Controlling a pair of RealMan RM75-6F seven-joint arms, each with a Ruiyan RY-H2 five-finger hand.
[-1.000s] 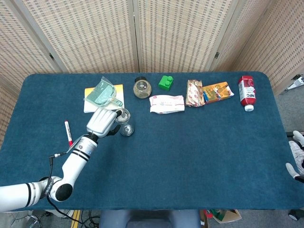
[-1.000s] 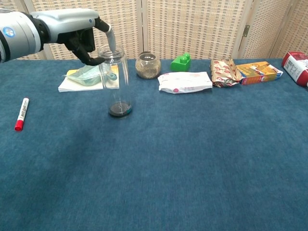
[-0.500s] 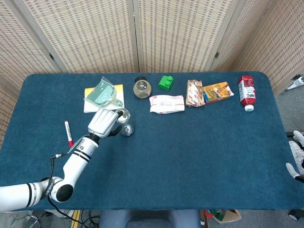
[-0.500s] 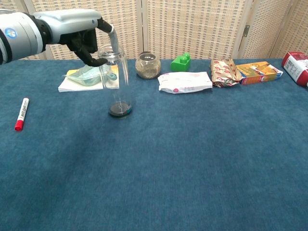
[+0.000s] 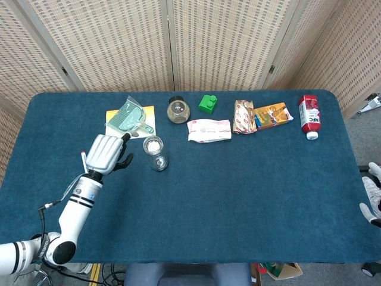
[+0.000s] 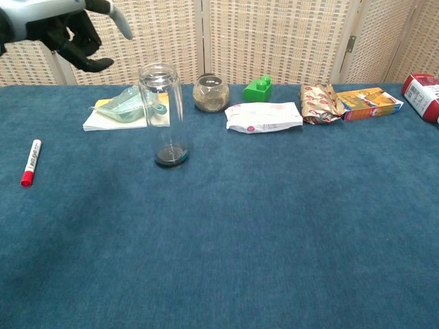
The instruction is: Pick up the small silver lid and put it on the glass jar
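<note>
**Lid sitting on jar, left hand hanging apart**

The blue table (image 5: 238,196) is lying wide and bare in front of the glass jar (image 6: 163,113). The left hand (image 5: 106,154) is hovering left of the jar, fingers spread, holding nothing. The jar is standing upright, the small silver lid (image 5: 153,143) resting on its mouth. A red marker (image 6: 29,162) is lying further left.

A: What lies along the back of the blue tabletop (image 5: 238,196)?

B: A green scoop (image 5: 130,117) on a yellow pad (image 5: 121,124), a round jar (image 5: 177,111), a green block (image 5: 208,103), a white packet (image 5: 209,129), snack packs (image 5: 244,116), a red bottle (image 5: 309,115).

A: And at the left?

B: A red marker (image 5: 85,165).
</note>
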